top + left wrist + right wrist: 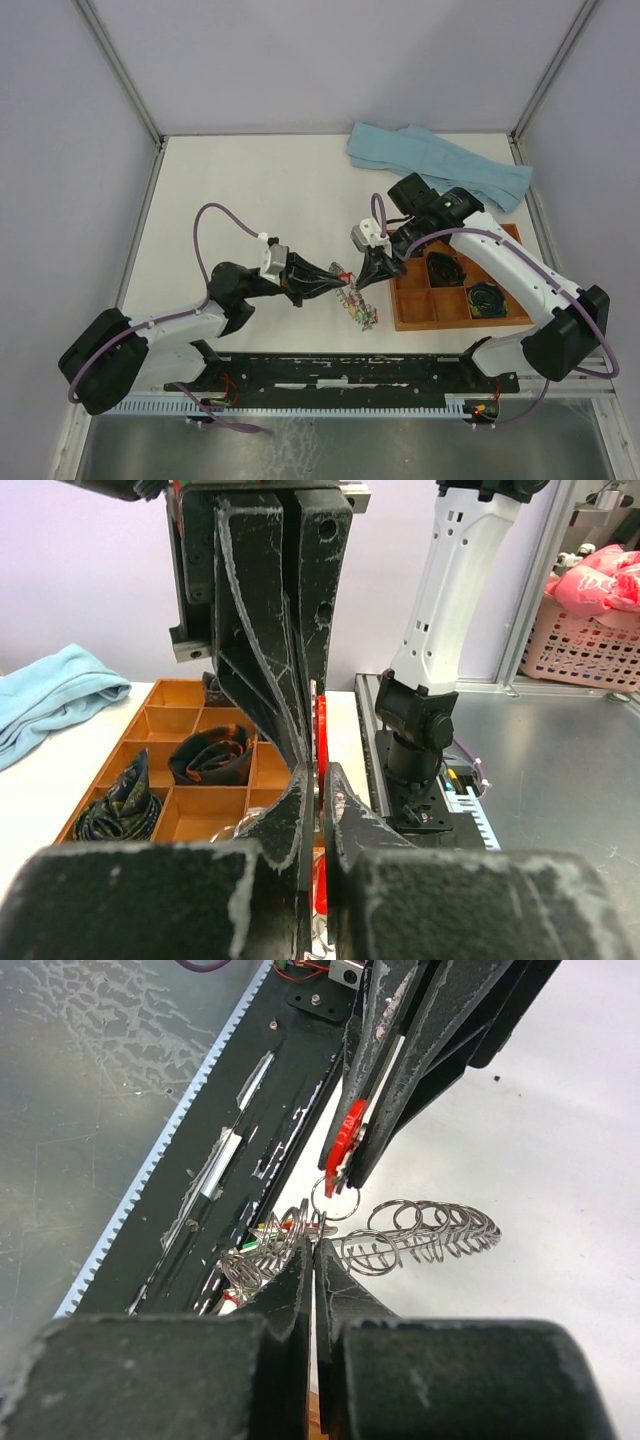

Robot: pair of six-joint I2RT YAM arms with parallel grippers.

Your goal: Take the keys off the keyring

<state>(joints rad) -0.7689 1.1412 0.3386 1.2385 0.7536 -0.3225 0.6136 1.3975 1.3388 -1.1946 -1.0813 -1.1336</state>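
Just to the right of your right gripper (362, 284) an orange-brown compartment tray (415, 306) sits on the white table (250, 180). Two of its compartments hold dark coiled bundles (445, 268): one close to the tool, the other a step farther right and nearer you. Beyond the tray, farther out from the tool, a light blue cloth (440, 165) lies rumpled. Behind the tool, along the table's near edge, runs a black mounting plate (350, 370). In the left wrist view, far past that edge, you'll see a pink basket (585, 645) holding pink fabric (600, 575).
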